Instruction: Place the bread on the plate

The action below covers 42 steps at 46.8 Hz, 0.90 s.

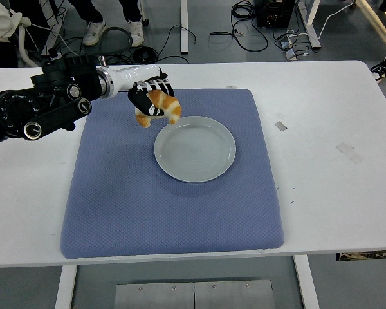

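1. the left hand (149, 98) is curled around the bread (161, 107), fingers wrapped over its top and far side, holding it in the air.
2. the bread hangs above the blue mat (174, 212), just beside the far-left rim of the plate (195, 149), not yet over the middle of it.
3. the bread looks like a small glazed roll or croissant: judged light, soft and easy to crush or flake, so a gentle hold across its thick middle suits it better than a squeeze at the ends.
4. the plate looks hard and smooth, so the bread could slide if dropped at the rim.
5. count: one bread, one plate, one mat, all on one white surface (328, 129).
6. the right hand is not in view.
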Each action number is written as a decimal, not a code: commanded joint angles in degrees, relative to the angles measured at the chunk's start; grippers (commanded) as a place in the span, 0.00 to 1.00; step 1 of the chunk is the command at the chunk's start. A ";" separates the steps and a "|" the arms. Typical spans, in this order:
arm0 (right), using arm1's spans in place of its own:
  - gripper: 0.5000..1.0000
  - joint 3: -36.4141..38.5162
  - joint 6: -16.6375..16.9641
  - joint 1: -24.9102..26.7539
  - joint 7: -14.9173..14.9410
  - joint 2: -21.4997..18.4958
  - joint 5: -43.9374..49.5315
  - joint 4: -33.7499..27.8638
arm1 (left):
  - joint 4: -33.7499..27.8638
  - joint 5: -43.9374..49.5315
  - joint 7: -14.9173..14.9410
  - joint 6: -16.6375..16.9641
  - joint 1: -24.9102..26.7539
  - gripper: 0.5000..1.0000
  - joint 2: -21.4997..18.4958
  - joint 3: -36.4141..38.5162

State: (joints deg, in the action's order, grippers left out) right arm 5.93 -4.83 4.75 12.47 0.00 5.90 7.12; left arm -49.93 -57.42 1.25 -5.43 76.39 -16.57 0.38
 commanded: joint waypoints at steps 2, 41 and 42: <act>1.00 0.05 0.00 0.00 -0.07 0.00 -0.02 0.00 | -0.25 0.02 -0.20 -0.11 0.51 0.00 1.44 -0.12; 1.00 -0.04 0.00 0.00 0.01 0.00 0.07 0.00 | -0.17 -0.50 -0.11 -1.25 -0.19 0.00 8.74 3.75; 1.00 -0.04 0.00 0.00 0.01 0.00 -0.01 0.00 | -0.17 -0.50 -0.11 -1.25 -0.19 0.00 8.74 3.84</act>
State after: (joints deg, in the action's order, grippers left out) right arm 5.90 -4.83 4.78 12.45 0.00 5.90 7.12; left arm -50.09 -57.84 1.12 -6.64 76.19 -7.71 3.86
